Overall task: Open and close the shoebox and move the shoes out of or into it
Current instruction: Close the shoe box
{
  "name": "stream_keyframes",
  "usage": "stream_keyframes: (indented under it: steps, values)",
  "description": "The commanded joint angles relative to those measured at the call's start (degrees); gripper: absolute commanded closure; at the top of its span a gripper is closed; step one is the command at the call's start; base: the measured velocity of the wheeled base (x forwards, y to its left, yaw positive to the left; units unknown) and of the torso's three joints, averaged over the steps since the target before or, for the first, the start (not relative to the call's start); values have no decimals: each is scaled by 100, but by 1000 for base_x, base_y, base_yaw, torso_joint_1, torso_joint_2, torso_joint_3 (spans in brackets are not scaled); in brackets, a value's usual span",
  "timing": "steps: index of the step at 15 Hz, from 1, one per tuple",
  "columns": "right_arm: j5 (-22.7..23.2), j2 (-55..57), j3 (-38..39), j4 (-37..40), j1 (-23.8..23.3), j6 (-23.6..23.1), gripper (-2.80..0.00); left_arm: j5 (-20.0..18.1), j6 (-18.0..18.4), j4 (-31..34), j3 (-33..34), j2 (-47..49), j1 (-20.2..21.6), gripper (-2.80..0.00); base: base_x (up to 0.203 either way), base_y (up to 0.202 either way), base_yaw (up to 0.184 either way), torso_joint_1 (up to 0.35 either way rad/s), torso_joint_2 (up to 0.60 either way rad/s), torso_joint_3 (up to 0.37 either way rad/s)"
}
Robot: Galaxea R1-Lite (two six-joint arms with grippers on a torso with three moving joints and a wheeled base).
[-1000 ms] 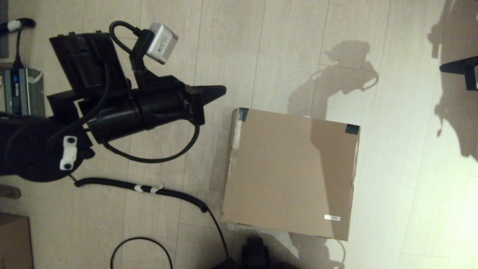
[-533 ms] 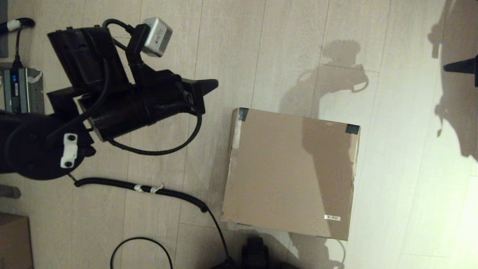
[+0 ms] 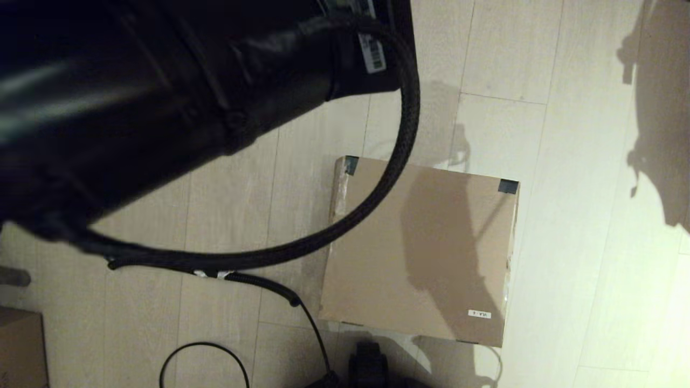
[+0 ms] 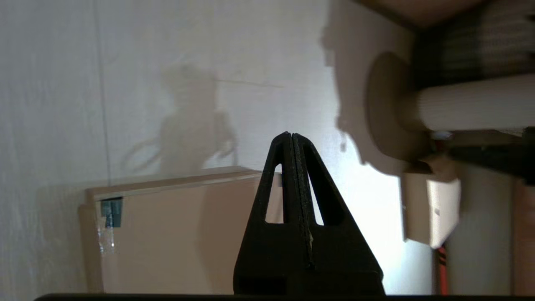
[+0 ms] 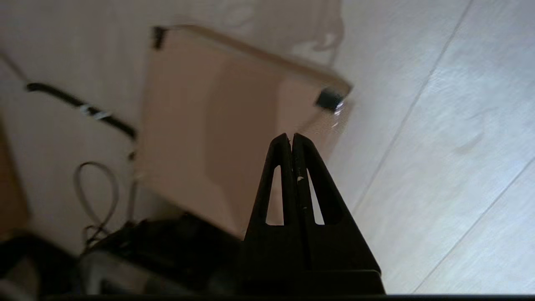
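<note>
A pale wood-plank floor (image 3: 566,242) carries everything. The shoebox (image 3: 420,253) sits flat on it with its lid shut, black tape on its two far corners and a small white label near one near corner. Just beside the box on the robot's left, a black coiled cable (image 3: 253,280) trails over the planks, with a thin black loop of wire (image 3: 205,361) nearer the robot. A darker brown carton (image 3: 19,350) stands at the near left edge.

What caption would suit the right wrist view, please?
Shut right gripper poised above the closed cardboard shoebox on the wood floor.
</note>
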Motion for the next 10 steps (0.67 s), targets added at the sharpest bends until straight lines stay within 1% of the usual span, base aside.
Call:
stream_keyframes:
  steps: [1,2,3,4,5,7,10]
  values:
    - [16,-944,320,180,140,52,0,-549,75,302,-55,-404,20,0,0,0,0,0,0,0]
    - [26,-1314,639,239,160,71,0,-1103,135,442,-62,-462,472,0,0,0,0,0,0,0]
    - [33,-1720,1054,271,172,108,0,-1647,194,551,-73,-496,1055,0,0,0,0,0,0,0]
    - [51,-2130,1407,290,178,190,0,-2143,238,575,-80,-501,1439,0,0,0,0,0,0,0]
    - [112,-2543,1738,304,175,312,0,-2470,265,369,-8,-478,1604,0,0,0,0,0,0,0]
    - [232,-3323,2400,327,147,511,0,-2481,163,-314,393,-463,1830,0,0,0,0,0,0,0]
    - [314,-4362,3492,356,146,549,0,-2481,-238,-2123,1370,-401,2204,0,0,0,0,0,0,0]
